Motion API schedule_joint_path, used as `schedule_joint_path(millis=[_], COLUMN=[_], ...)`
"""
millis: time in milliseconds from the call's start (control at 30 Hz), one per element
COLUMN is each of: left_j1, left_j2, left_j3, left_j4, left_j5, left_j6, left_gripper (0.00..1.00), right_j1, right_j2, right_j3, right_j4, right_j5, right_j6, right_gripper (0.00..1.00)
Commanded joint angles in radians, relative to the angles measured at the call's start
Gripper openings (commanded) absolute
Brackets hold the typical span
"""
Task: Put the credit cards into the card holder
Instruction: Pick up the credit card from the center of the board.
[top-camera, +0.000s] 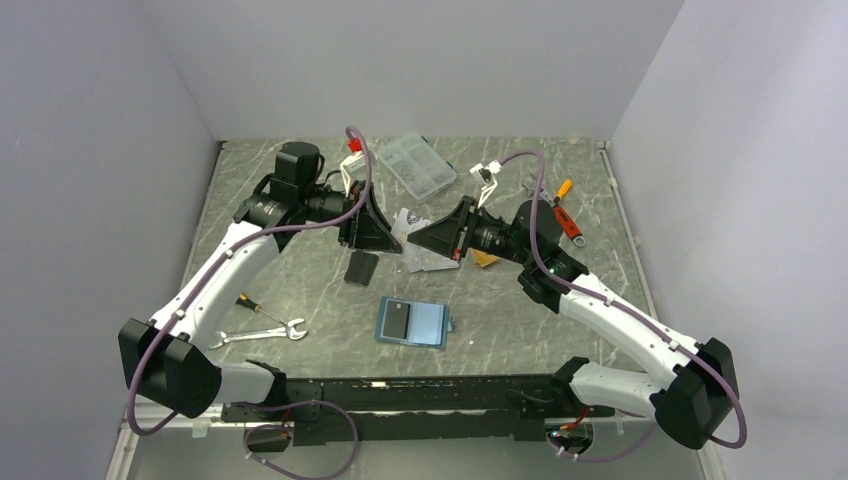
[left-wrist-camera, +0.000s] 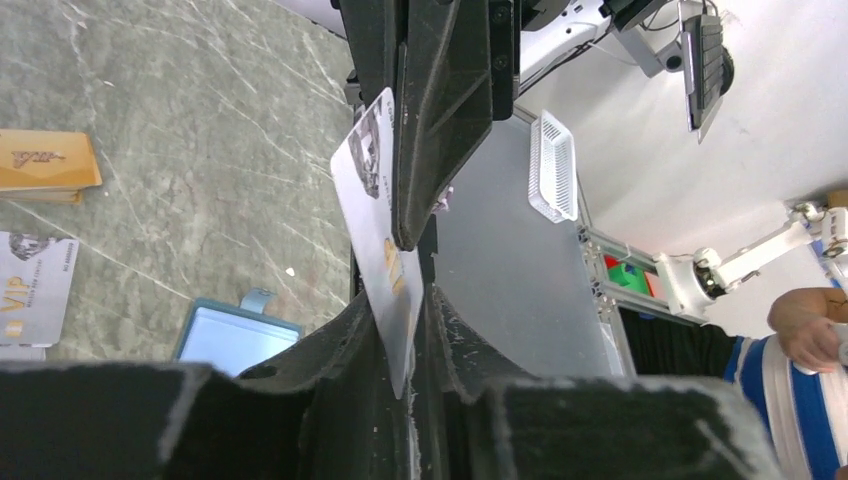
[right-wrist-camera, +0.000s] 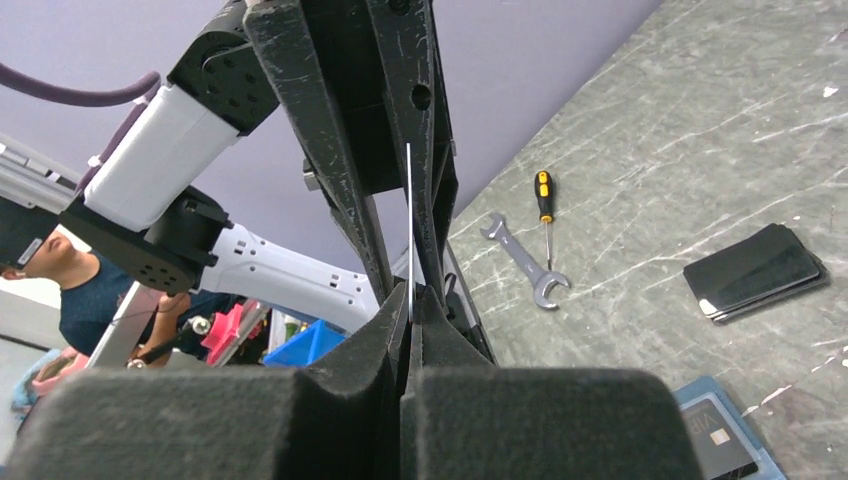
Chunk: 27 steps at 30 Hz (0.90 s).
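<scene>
1. The right gripper (right-wrist-camera: 408, 325) is clenched on the silver card (left-wrist-camera: 372, 205), held in mid-air. The left gripper (left-wrist-camera: 405, 340) is letting go of the same card on the opposite side.
2. Only one should let go, and only once the other's pinch is sure.
3. Then carry it to the open card holder (top-camera: 425, 325), near centre, and slide it in flat.
</scene>
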Motion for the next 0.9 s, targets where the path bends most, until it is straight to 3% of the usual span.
schedule_joint_path(millis=[0,133,367,633,733,867], left_j1=[-0.003,-0.001,0.001,0.029,0.036,0.036], left_j2=[-0.042,-0.050,-0.053,-0.048,-0.045,-0.004], left_j3=[0.008,0.004,0.012,-0.013,-0.008,0.037], left_j4=[0.025,0.021,0.003,-0.006,-0.079,-0.282], left_j5=[0.039,0.046,0.044,0.027,-0.010,-0.080], left_j6=[-0.004,-0.008,0.004,0.020,0.090,0.326], left_gripper=[0.32,0.40,0.43,0.48,0.52,0.55], right_j1=[0.010,0.032,0.077,0.078,0.075,0.065], right_j2=[-0.013,0.016,0.055,-0.034,-0.077,-0.102], right_j3=[0.011,0.044,0.078,0.049,0.040,0.020], right_j4=[-0.011,-0.077,-0.177,-0.290,-0.375,-0.501], right_j5=[0.078,0.066,0.051,0.083,0.115,0.162], right_j6=[-0.016,-0.057,-0.122,-0.164,-0.178,-0.179], right_gripper=[0.00,0.00,0.00,0.00,0.00,0.00])
